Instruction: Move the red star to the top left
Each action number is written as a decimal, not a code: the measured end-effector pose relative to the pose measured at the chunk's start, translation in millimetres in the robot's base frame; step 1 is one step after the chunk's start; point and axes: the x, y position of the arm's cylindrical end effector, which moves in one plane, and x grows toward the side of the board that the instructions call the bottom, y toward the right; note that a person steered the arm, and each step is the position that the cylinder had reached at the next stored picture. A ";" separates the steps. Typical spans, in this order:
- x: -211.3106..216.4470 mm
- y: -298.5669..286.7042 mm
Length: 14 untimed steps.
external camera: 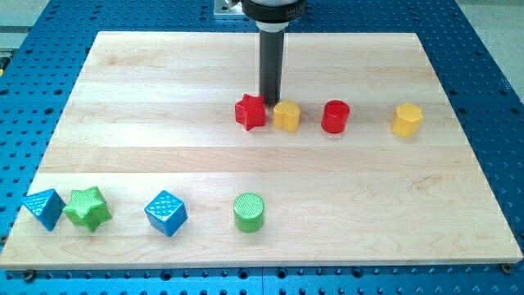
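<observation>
The red star (250,112) lies a little above the middle of the wooden board (164,90). My tip (270,102) stands just behind the gap between the red star and a yellow block (286,115) that sits right next to the star on its right. The tip is at the star's upper right edge, touching or nearly touching it. The dark rod rises from there to the view's top.
A red cylinder (335,116) and a yellow hexagonal block (406,120) lie further right in the same row. Along the view's bottom left lie a blue block (44,208), a green star (88,207), a blue cube (166,213) and a green cylinder (249,212).
</observation>
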 end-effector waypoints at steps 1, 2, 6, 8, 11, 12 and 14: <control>0.0 -0.4; -0.1 -37.1; 88.6 -181.6; 88.7 -96.5; 13.6 -40.3; -9.1 -36.8; -9.1 -33.5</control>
